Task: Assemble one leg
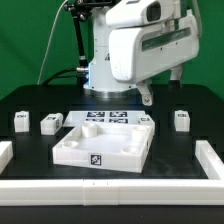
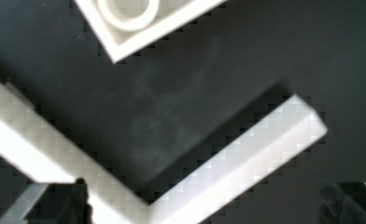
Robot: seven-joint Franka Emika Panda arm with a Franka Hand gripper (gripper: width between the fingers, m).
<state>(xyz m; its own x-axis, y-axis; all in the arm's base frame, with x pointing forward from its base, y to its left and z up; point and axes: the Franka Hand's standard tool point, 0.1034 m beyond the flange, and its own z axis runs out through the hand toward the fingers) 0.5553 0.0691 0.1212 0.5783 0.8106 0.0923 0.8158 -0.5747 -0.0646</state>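
In the exterior view the white tabletop [image 1: 100, 148] sits tray-like in the middle of the black table [image 1: 30, 105], a marker tag on its near wall. The marker board [image 1: 105, 117] lies flat just behind it, at twelve o'clock. Taking the tabletop as the dial's centre, the outer left leg [image 1: 20, 121] and the inner left leg [image 1: 50, 123] stand at about ten o'clock. The outer right leg [image 1: 181, 120] stands at two o'clock, and what looks like a fourth leg [image 1: 150, 121] is close by the tabletop's rear corner at one o'clock. All of them rest on the table, apart from the arm. The gripper [image 1: 146, 97] hangs to the right of the marker board, holding nothing. A white border rail [image 1: 110, 190] runs along six o'clock. In the wrist view the two dark fingertips [image 2: 55, 205] of the gripper [image 2: 201, 205] stand wide apart with nothing between them. Beneath lie black table, a white bar [image 2: 251, 140] bent at an angle, and a white corner with a round recess [image 2: 135, 15]; no leg shows here.
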